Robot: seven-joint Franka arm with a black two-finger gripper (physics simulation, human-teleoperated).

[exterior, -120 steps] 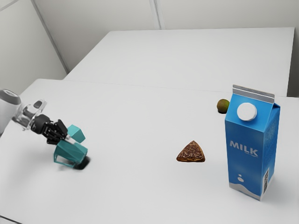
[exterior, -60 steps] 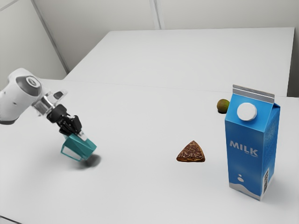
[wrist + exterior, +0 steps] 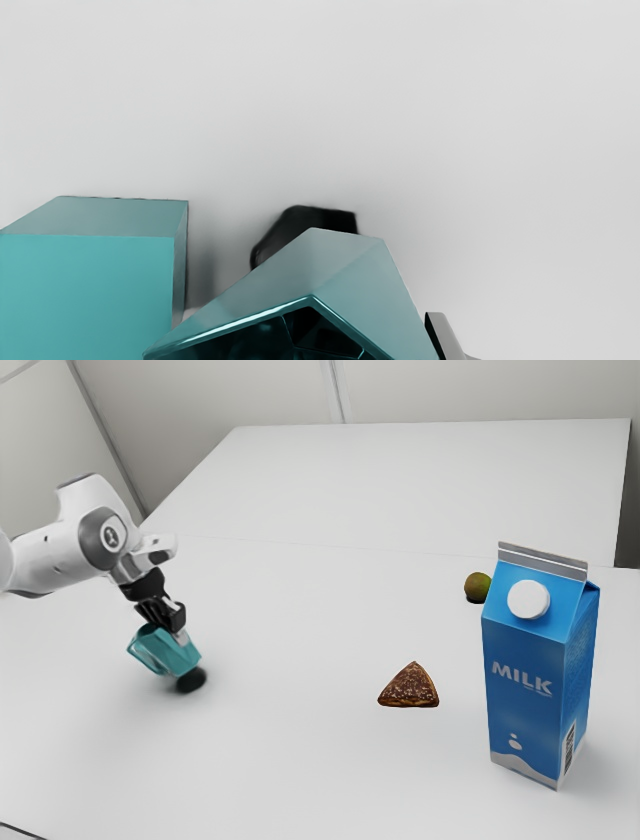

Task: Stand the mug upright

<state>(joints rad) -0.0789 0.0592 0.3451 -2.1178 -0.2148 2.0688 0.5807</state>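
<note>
Exterior view, nearest: milk [image 3: 530, 675], standing tall at the exterior view's right, well away from the job.
Pastry: the brown wedge [image 3: 410, 686] sits a bit farther back, between the milk and the mug.
Mug: teal one [image 3: 172, 650], toward the exterior view's left, leaning over with its mouth up toward the gripper and its base low toward the exterior view's right. Dark shadow [image 3: 191, 679] right by the base, so it looks lifted, though I can't tell if an edge touches.
Gripper: fingers [image 3: 181, 637] on either side of the mug, pinching it. Looks like a decent hold tbh.
Step in hand: I'd call it the righting part, since the mug's held but clearly not vertical.
Next move: keep the pinch, swing the base under the mouth until it's level, then ease down flat. Only let go once the base sits fully on the tabletop [image 3: 330, 770], or it could tip.
Block: teal too [image 3: 87, 295], next to the mug in the wrist view. Can't tell if there's a gap, so watch for a bump while turning.
Kiwi: little round thing [image 3: 477, 587] out past the pastry, by the milk, not in the way.
</note>
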